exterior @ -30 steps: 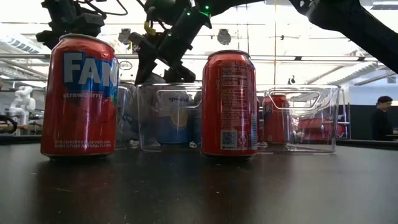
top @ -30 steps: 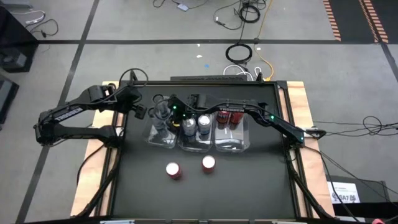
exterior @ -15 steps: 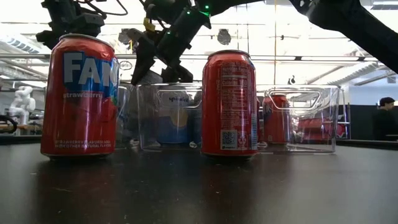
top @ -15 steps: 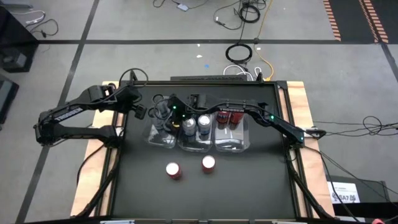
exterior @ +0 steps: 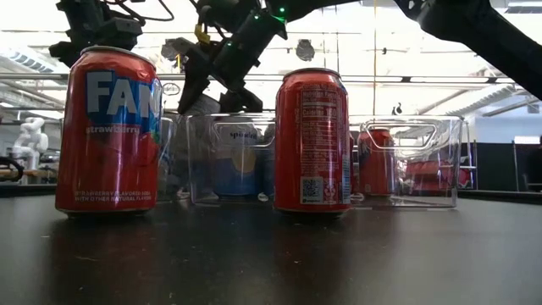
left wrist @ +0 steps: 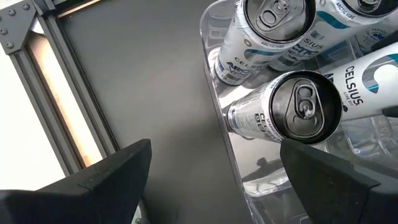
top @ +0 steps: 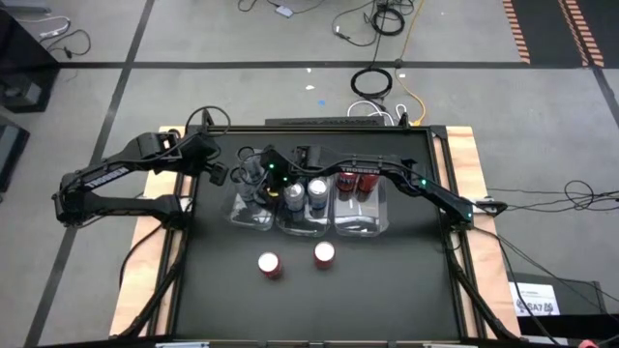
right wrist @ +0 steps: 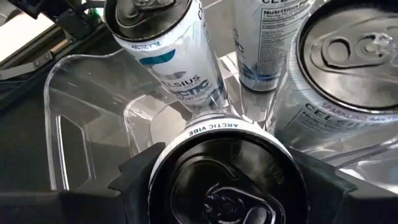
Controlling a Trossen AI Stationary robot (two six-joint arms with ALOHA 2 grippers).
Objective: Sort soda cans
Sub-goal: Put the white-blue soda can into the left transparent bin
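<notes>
Your right gripper (right wrist: 217,180) is clamped on a white Celsius can (right wrist: 227,168), held over the left clear bin (right wrist: 81,118).

Three more white cans stand in that glossy, round-cornered plastic bin. The middle bin (top: 305,224) holds silver-topped cans, the right bin (top: 363,224) red ones. Two red cans (top: 269,264) (top: 324,254) stand loose on the matte black table (top: 387,290). Your left gripper (left wrist: 211,180) hangs beside the left bin, fingers spread, empty.

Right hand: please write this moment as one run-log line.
right hand: shut on white can, over left bin | left hand: open, beside that bin | two red cans: unsorted on table
</notes>
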